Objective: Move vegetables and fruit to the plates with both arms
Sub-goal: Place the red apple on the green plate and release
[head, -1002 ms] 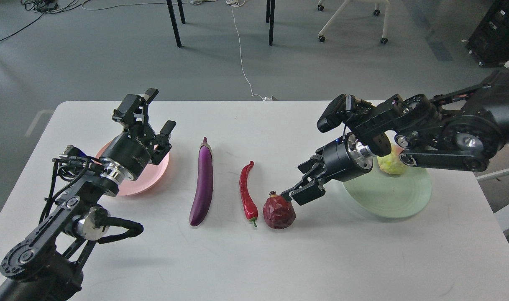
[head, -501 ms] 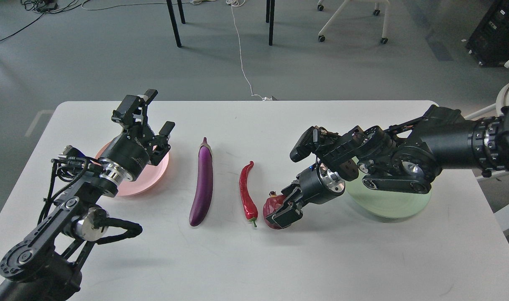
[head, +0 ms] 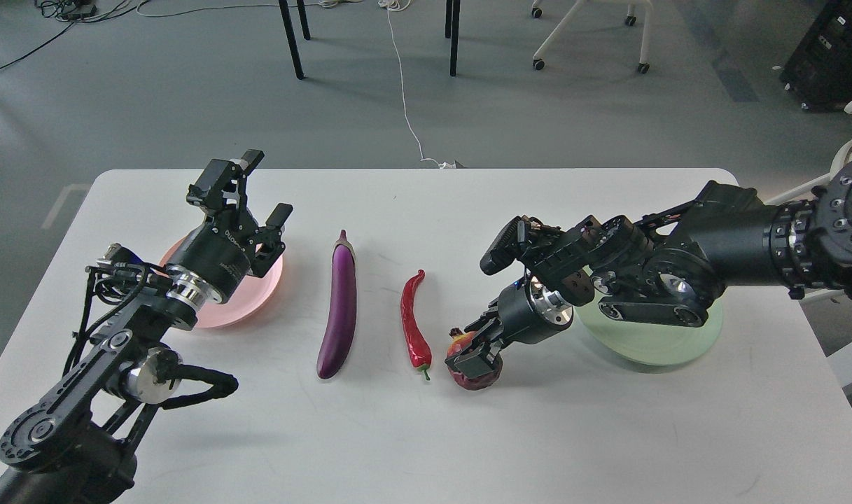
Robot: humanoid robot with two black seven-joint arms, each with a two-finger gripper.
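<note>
A white worktop [head: 411, 448] with rounded corners fills the lower part of the view, standing on a smooth grey floor [head: 152, 98] under even, soft light. Beyond its far edge, black table legs [head: 291, 38] rise out of the top of the view, a thin white cable [head: 404, 91] trails across the floor toward the worktop, and black cables [head: 68, 10] lie tangled at the top left. A white office chair base on castors [head: 587, 35] stands at the top right, with a black cabinet [head: 835, 56] in the far right corner.

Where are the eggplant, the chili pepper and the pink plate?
eggplant [head: 339, 308], head view, middle of its purple body.
chili pepper [head: 413, 322], head view, middle of its red body.
pink plate [head: 254, 304], head view, bare near-right rim.
</note>
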